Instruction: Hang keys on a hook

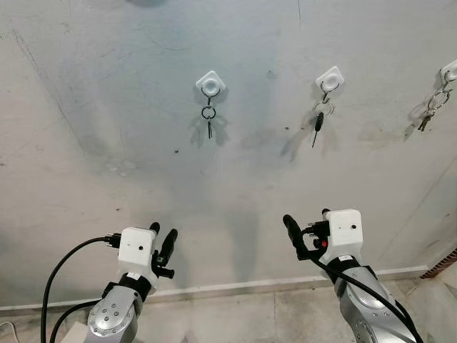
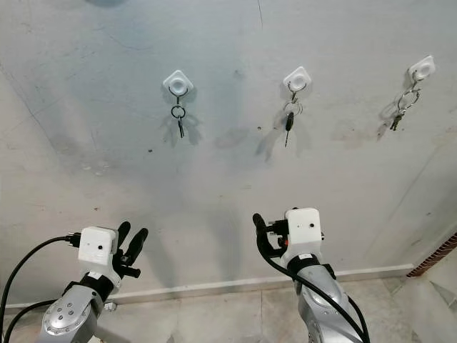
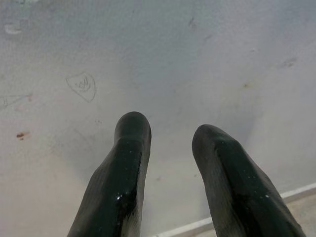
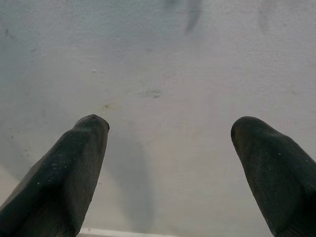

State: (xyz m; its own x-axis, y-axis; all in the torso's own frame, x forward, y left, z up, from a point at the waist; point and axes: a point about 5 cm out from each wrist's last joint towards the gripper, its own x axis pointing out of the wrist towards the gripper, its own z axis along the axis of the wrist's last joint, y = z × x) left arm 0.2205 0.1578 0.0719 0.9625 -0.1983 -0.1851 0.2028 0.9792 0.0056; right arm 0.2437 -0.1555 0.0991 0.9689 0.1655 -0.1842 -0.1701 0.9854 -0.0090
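On the grey wall (image 1: 107, 107) I saw three white hooks, each carrying keys — the left hook (image 1: 211, 83) held a small ring with one key (image 1: 208, 118), the middle hook (image 1: 330, 78) a black-headed key (image 1: 318, 123), and the right hook (image 1: 449, 71) a bunch of keys (image 1: 431, 107). Well below the hooks, near the baseboard (image 1: 235, 287), both arms were raised. My left pincer (image 1: 162, 236) had its fingers parted and empty; my right pincer (image 4: 170, 131) was spread wide — nothing between its fingers either.
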